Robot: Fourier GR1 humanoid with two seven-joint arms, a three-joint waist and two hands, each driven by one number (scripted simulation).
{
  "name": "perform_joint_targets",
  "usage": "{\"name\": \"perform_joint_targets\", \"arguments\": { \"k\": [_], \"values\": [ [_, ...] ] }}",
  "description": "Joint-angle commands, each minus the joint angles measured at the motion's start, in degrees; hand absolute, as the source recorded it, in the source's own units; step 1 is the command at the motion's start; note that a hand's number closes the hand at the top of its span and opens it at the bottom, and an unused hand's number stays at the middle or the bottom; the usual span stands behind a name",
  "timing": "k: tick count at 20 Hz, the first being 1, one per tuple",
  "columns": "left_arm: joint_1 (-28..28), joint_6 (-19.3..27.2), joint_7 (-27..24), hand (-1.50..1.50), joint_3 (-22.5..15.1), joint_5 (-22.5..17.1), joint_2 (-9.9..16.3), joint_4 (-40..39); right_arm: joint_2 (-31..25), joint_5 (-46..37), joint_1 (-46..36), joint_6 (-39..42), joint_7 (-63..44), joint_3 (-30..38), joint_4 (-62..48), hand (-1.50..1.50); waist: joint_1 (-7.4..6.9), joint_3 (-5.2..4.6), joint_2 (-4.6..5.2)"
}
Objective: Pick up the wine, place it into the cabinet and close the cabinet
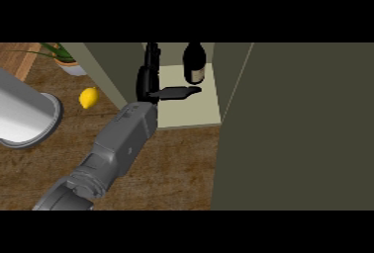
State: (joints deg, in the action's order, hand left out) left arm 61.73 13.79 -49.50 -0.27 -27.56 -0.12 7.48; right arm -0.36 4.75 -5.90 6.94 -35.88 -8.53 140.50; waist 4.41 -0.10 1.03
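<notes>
1. The cabinet (306, 128) fills the right side of the view, its dark olive door standing open and its pale inner shelf (186, 106) showing in the gap at the middle.
2. The wooden surface (168, 168) runs across the lower left, brown and grained.
3. One grey forearm (116, 148) comes up from the lower left edge towards the cabinet opening. Only this arm shows, and which side it belongs to cannot be told for sure; it lies left of centre.
4. A large grey-white cylindrical object (25, 113) lies at the left edge on the surface.
5. The left hand (157, 84) is black, its fingers stretched out straight, the thumb pointing right over the shelf; it grips nothing.
6. The wine (194, 63), a dark bottle, stands upright on the shelf inside the cabinet, just beside the hand but apart from it.
7. A potted plant (64, 58) sits at the top left.
8. A lemon (88, 97) lies on the surface near the cabinet's left wall.
</notes>
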Motion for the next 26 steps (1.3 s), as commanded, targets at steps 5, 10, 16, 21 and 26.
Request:
{"name": "perform_joint_targets", "arguments": {
  "k": [5,10,16,21,26],
  "values": [
    [-6.89,-1.37,-0.47,-1.5,-4.5,-6.44,0.11,3.69,0.34,-0.36,-0.86,-3.3,-4.14,-3.29,4.88,-1.5,-0.77,0.01,-0.96],
    [-12.14,0.68,2.01,-1.5,-13.16,-11.7,0.11,11.94,-0.01,-0.12,0.33,-1.09,-0.23,-1.55,0.53,-1.5,-1.64,0.07,-1.0],
    [-22.03,13.57,5.39,-1.5,-29.48,-18.22,0.12,31.47,-1.19,0.89,-2.14,-2.41,-2.72,2.2,1.9,-1.5,-3.04,0.07,-1.22],
    [-29.72,23.79,6.61,-1.5,-37.81,-17.4,0.12,46.69,-1.0,-1.07,3.61,-1.31,1.07,0.54,3.04,-1.5,-4.2,0.12,-1.34],
    [-37.57,24.61,8.06,-1.5,-39.68,-10.96,1.05,55.6,-1.38,-1.13,4.23,-2.01,-0.29,0.49,4.34,-1.5,-4.62,0.11,-1.24]
  ]
}}
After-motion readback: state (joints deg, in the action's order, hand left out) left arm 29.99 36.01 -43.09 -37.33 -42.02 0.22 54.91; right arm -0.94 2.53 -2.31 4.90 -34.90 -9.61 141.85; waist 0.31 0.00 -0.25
